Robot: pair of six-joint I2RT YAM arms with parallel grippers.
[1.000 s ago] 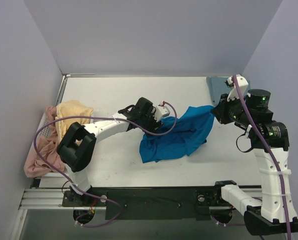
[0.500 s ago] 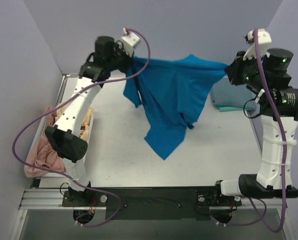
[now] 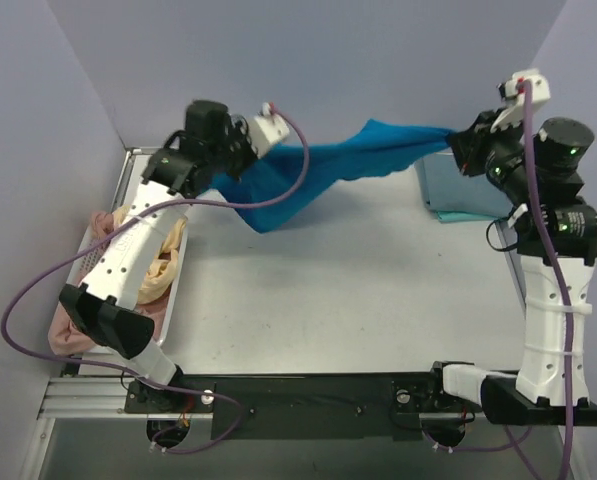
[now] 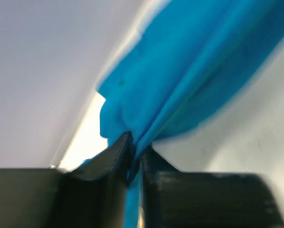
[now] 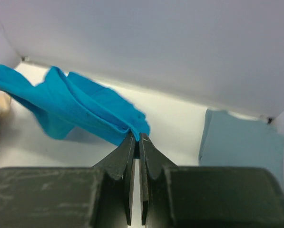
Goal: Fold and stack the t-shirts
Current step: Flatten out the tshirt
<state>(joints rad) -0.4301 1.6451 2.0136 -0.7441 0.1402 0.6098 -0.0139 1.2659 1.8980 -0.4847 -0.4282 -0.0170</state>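
Blue t-shirt [image 3: 340,168], held aloft, long axis left-right

White table [image 3: 358,300] bears a teal shirt [image 3: 450,196] far right — yellow-orange shirt [image 3: 163,265], pink shirt [image 3: 64,335] heaped left.

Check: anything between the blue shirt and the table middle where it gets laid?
Nothing visible. The blue shirt hangs between the left gripper and right gripper; the table below is bare. The teal shirt lies far right, the yellow-orange shirt and pink shirt at the left edge.
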